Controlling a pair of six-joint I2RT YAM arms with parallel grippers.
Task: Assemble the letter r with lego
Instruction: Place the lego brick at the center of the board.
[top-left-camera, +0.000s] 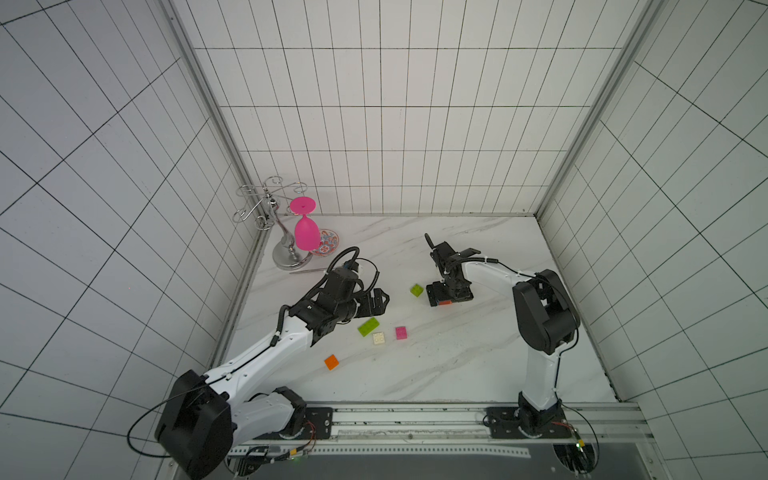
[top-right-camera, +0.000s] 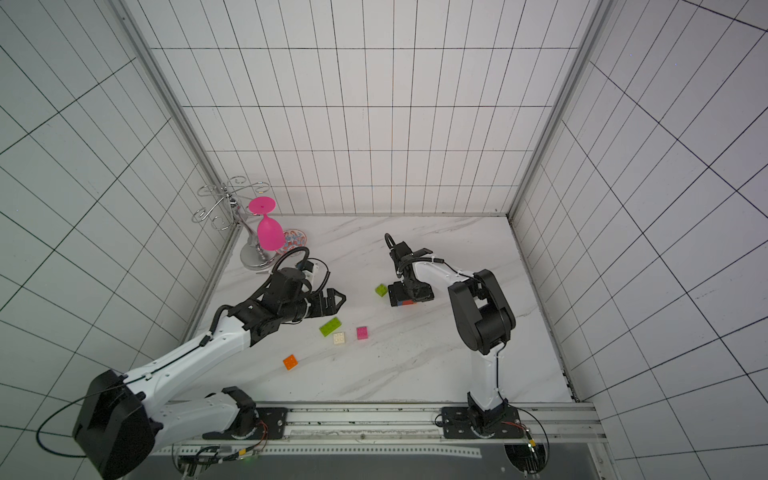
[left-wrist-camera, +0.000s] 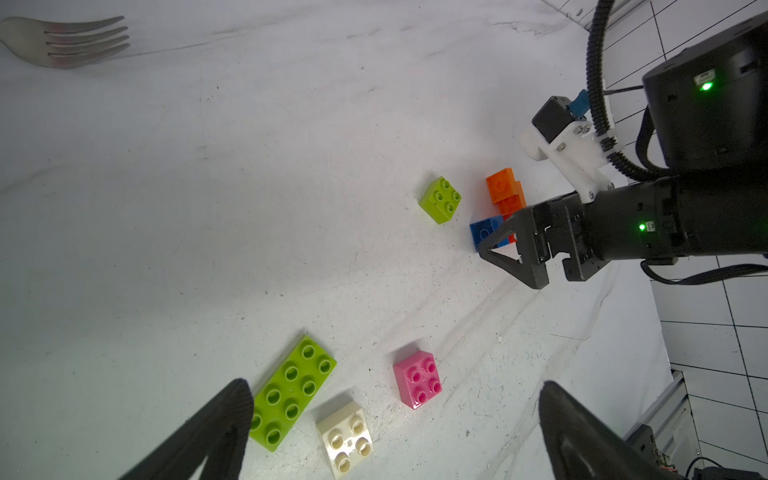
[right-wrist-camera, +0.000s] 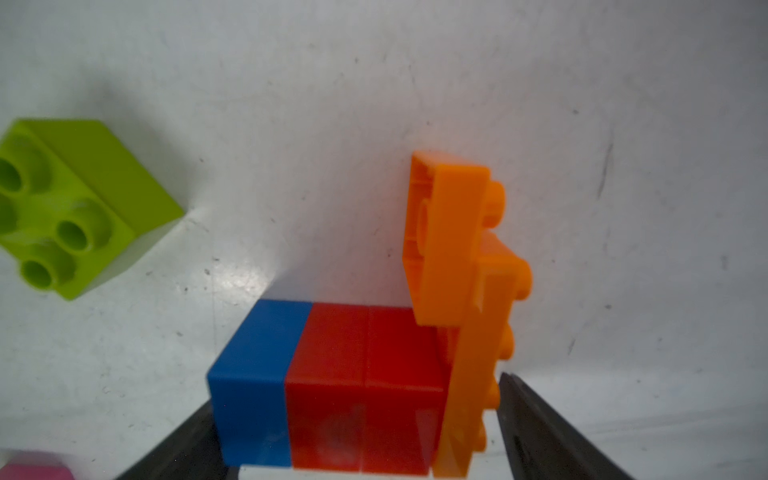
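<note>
Well, the right tool (top-left-camera: 444, 296) is the one that matters. It hangs straight over the build (right-wrist-camera: 357, 374), which lies flat near the middle of the worktop (top-left-camera: 478, 365), a little toward the right edge. The build is a row of blue, red, red. An orange cap (right-wrist-camera: 473, 353) sits across the end and a second orange piece (right-wrist-camera: 449, 232) is joined at its overhang, so to my eye it reads as an r on its side. Its long axis runs roughly along the back edge, blue end toward the left edge. The fingers stand at the two ends of that axis, one by the blue face and one by the orange studs. Whether they press it or only flank it I cannot tell.

The left tool (top-left-camera: 380, 301) is spread wide and empty, over toward the left edge. It is the nearer one to the loose pieces:
- The long lime brick (top-left-camera: 368, 326), cream brick (top-left-camera: 378, 337) and pink brick (top-left-camera: 401, 332) lie just frontward of it.
- The loose orange brick (top-left-camera: 331, 361) lies well apart, toward the front-left corner.

A small lime brick (top-left-camera: 417, 289) sits just beside the blue end without touching it. I'd judge it the one thing a leftward slide would knock. The open room for moving the build looks to be toward the back and right edges. The goblet (top-left-camera: 306, 232) and fork (left-wrist-camera: 62, 41) are off at the back-left corner.
</note>
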